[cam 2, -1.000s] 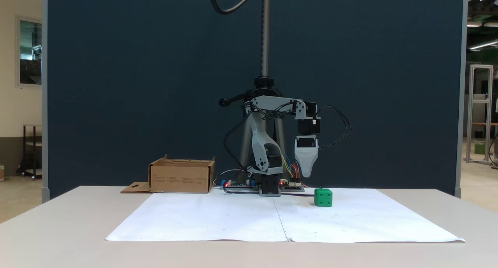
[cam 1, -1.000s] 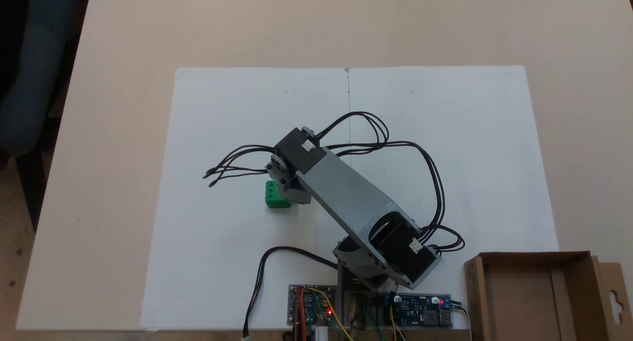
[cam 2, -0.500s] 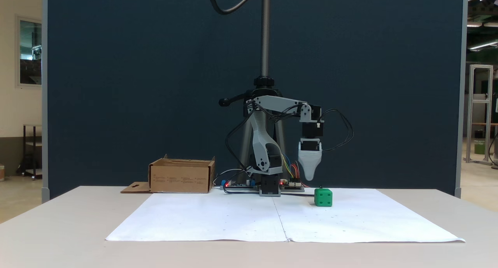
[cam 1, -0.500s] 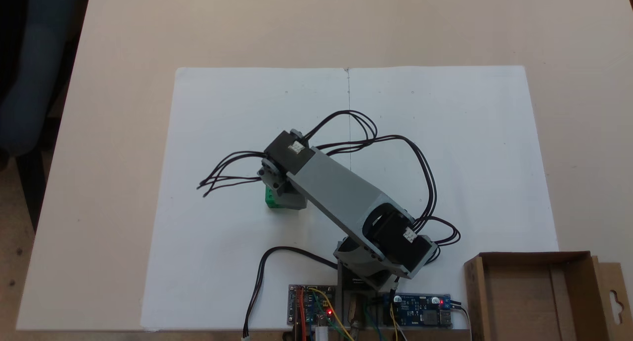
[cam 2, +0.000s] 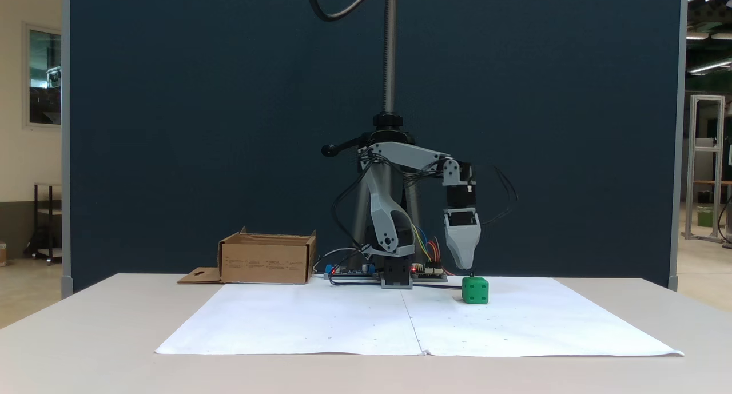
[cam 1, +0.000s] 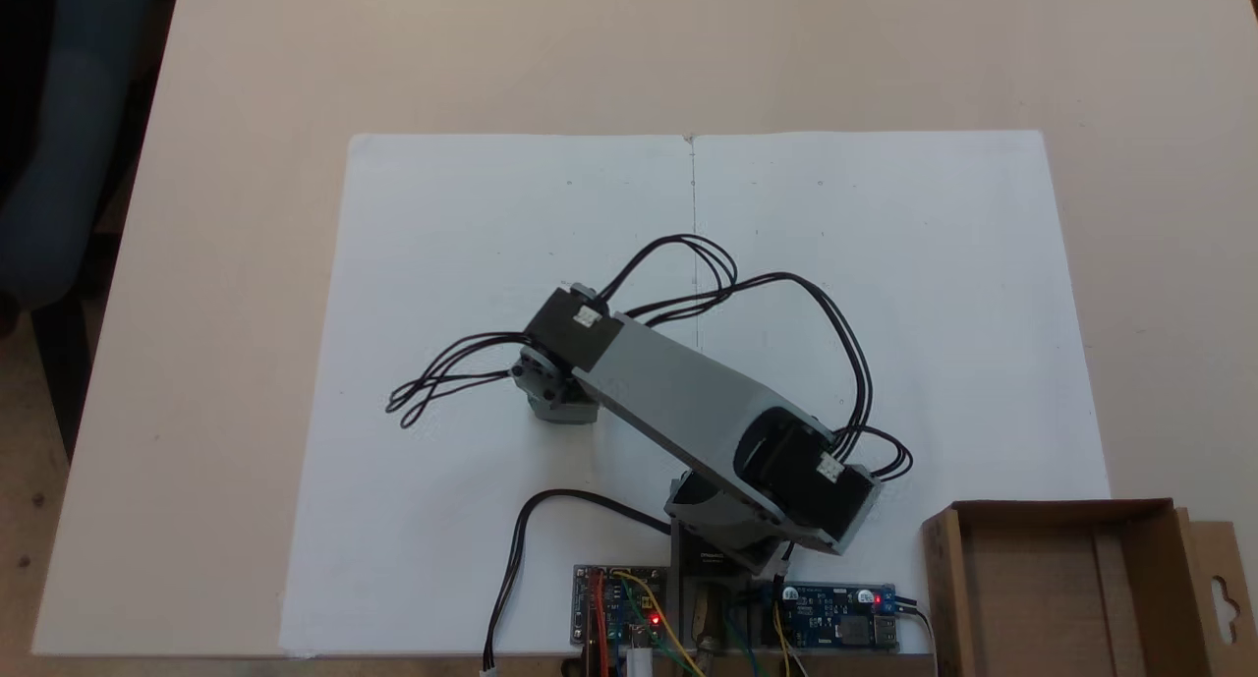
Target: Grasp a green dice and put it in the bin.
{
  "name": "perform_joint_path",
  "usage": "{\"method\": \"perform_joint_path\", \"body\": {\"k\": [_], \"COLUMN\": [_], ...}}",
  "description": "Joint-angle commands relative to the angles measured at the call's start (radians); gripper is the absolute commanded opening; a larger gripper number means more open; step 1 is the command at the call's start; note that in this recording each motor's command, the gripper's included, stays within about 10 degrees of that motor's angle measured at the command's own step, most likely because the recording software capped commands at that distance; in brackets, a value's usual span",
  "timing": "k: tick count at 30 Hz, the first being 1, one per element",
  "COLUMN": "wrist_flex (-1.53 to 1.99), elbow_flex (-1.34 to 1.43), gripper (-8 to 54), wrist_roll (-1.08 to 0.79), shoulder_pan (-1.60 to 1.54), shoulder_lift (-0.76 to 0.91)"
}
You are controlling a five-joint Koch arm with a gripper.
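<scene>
The small bright green plastic dice (cam 2: 475, 290) sits directly beneath the grey pincer (cam 2: 466, 266) (seemingly just above it); jaw spread can't be told.

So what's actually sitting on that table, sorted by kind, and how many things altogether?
Small bright green plastic dice: 1
Shallow brown cardboard box: 1
Grey robot arm: 1
Large white paper sheets: 2, side by side
Small circuit boards with lit red lights: 2
Total: 7
</scene>
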Motion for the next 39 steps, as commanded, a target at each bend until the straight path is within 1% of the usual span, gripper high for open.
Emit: {"method": "perform_joint_path", "body": {"k": [1,6,12,25,32,39], "wrist_flex": [-0.046,-0.087,-0.153,-0.206,-0.227,-0.225], "elbow_flex": [0.008,0.058,0.084,0.087,0.086,0.086], "gripper": [43.2,43.0,42.2,42.3,42.4,42.4], "wrist_roll": [0.072,0.072,0.072,0.074,0.074,0.077], "shoulder_pan": [-0.014,-0.018,-0.038,-0.069,-0.081,-0.080], "shoulder_lift": [0.061,0.095,0.084,-0.052,-0.164,-0.184]}}
